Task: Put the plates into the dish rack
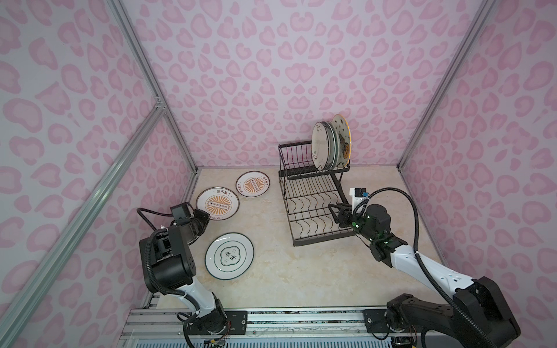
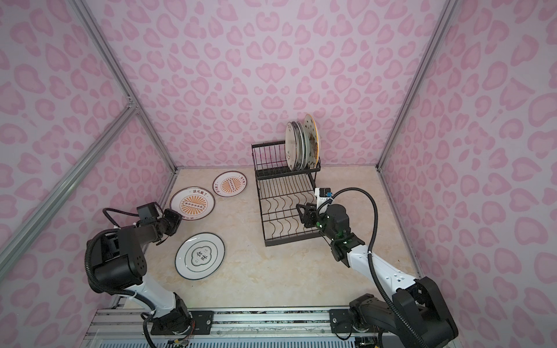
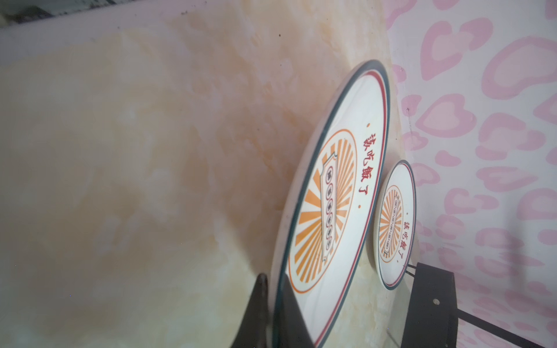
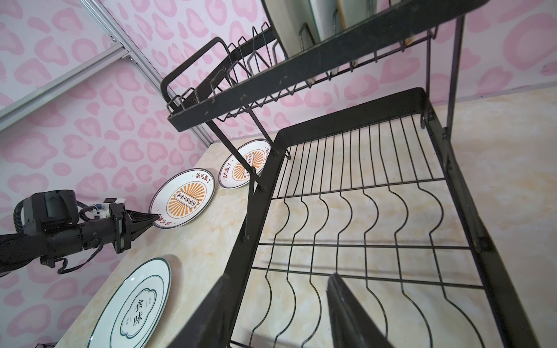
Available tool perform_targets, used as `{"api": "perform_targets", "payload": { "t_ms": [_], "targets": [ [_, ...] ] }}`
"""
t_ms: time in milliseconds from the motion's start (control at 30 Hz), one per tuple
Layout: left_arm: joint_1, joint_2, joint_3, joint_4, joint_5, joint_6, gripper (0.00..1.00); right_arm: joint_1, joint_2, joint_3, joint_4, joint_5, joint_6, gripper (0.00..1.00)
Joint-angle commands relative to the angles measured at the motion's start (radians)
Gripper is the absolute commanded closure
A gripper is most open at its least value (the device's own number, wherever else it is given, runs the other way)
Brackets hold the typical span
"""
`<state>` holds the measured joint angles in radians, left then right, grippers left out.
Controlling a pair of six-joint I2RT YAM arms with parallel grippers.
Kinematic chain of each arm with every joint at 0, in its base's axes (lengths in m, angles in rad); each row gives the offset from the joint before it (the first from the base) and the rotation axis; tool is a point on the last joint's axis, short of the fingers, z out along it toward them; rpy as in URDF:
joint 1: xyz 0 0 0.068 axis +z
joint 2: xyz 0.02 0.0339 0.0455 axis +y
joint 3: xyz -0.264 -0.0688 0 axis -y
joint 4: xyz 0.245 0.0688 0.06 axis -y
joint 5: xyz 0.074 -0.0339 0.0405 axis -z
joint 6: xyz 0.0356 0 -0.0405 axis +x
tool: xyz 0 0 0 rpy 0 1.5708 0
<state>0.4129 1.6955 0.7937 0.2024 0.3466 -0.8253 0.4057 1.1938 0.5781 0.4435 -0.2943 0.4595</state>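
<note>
sunburst plate in left hand reads 该吃饭了; emblem plate 食味

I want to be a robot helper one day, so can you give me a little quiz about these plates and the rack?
1. True or false: the lower tray of the dish rack holds a plate.
2. How many plates lie flat on the table? A two, B three, C five.
3. Fill in: the left end effector is shut on the rim of an ____ plate.

Key: 1 false, the lower tray is bare. 2 A. 3 orange-sunburst plate, the nearer of the two.
</note>
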Motion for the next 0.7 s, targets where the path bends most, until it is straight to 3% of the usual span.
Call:
{"api": "perform_targets", "payload": {
  "t_ms": [0, 667],
  "targets": [
    [0.004, -0.02, -0.003, -0.006, -0.014, 0.029, 0.96, 0.001, 0.006, -0.003, 0.018, 0.004, -0.004, 0.49],
    [0.007, -0.086, 0.035, -0.082, 0.001, 0.058, 0.96, 0.0, 0.037, 0.003, 0.033, -0.003, 0.005, 0.49]
  ]
}}
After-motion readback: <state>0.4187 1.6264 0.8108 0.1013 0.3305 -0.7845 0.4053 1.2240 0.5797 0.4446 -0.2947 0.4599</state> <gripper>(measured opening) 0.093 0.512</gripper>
